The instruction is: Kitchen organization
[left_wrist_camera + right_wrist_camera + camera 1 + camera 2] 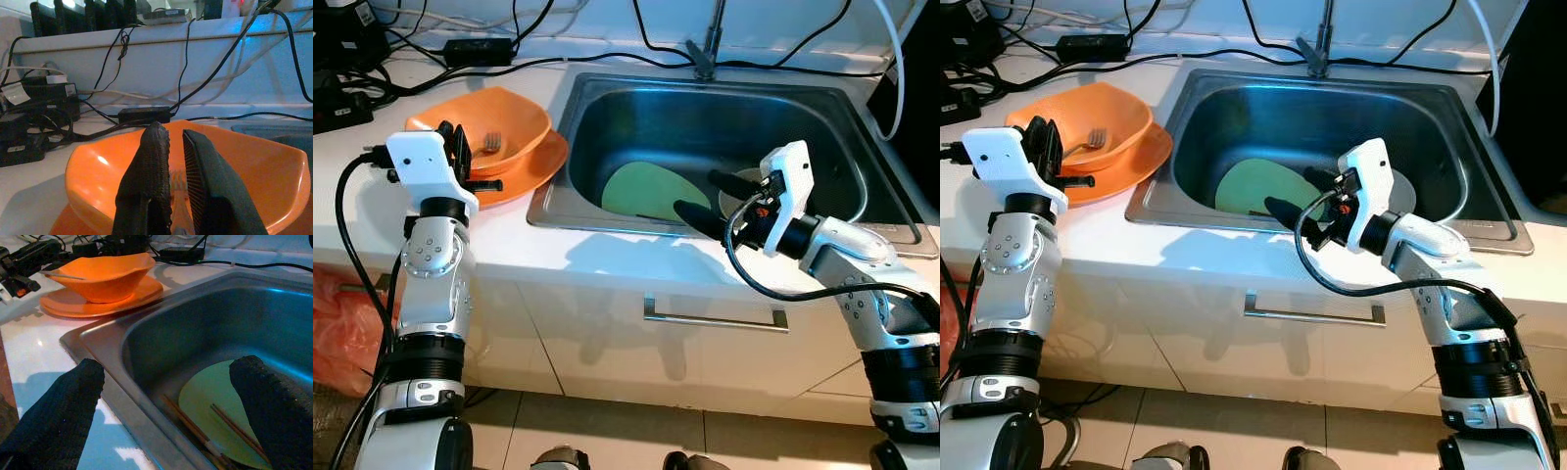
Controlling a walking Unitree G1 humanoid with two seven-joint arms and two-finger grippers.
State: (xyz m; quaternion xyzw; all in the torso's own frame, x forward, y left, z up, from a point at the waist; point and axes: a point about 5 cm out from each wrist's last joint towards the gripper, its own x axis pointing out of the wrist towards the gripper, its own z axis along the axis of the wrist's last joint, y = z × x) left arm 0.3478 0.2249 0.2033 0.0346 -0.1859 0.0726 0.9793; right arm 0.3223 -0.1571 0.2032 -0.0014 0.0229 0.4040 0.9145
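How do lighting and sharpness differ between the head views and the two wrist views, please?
Left eye view: bright and sharp, glare on the sink wall. Left wrist view: dim, bluish, the left gripper fingers soft up close. Right wrist view: blue cast, the right gripper fingers blurred, the orange bowl clearer.
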